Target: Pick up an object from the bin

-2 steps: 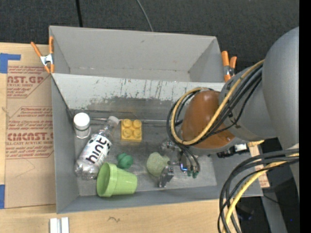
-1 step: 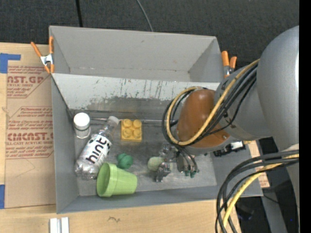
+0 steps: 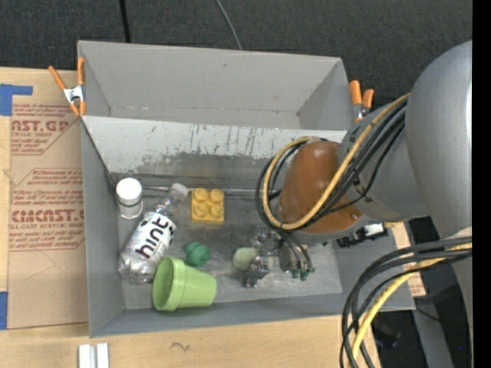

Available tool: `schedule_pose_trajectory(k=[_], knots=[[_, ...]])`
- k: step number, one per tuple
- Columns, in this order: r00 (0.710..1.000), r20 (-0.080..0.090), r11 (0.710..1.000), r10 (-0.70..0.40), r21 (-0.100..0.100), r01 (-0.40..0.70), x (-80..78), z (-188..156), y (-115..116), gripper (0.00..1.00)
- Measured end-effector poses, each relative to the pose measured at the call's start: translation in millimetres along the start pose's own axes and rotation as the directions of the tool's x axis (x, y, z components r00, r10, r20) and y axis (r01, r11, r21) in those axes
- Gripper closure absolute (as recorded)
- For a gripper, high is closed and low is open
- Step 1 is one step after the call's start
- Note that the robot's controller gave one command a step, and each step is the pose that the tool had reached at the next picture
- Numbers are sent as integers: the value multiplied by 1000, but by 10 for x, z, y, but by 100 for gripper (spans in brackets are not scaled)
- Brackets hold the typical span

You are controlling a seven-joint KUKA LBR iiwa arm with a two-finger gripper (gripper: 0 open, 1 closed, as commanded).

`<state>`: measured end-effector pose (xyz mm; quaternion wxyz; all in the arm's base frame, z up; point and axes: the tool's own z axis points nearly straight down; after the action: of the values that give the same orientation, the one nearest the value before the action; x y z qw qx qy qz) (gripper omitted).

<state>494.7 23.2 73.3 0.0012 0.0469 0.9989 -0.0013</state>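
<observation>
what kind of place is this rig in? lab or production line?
Probably a robot grasping lab: a grey metal bin holds unrelated odds, a yellow plastic toy brick, a light green plastic cup and a clear plastic water bottle, with the cabled arm's tool down inside it.

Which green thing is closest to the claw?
The small pale green lump beside the gripper; the dark green piece and lime cup lie farther left.

In the bin (image 3: 207, 83), a capped jar (image 3: 129, 194) is standing by the left wall, with a water bottle (image 3: 147, 240) lying just before it, a tipped cup (image 3: 182, 284) lying nearest the front, a toy brick (image 3: 208, 205) sitting mid-floor behind a small knob (image 3: 198, 253), and a small lump (image 3: 245, 258) lying rightward, just beside the gripper (image 3: 270, 265).
</observation>
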Motion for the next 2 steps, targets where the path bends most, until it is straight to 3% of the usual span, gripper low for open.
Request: schedule_pose_trajectory(k=[2], knots=[[1000,-2,1000,0,0,0,3,-34,-4,100]])
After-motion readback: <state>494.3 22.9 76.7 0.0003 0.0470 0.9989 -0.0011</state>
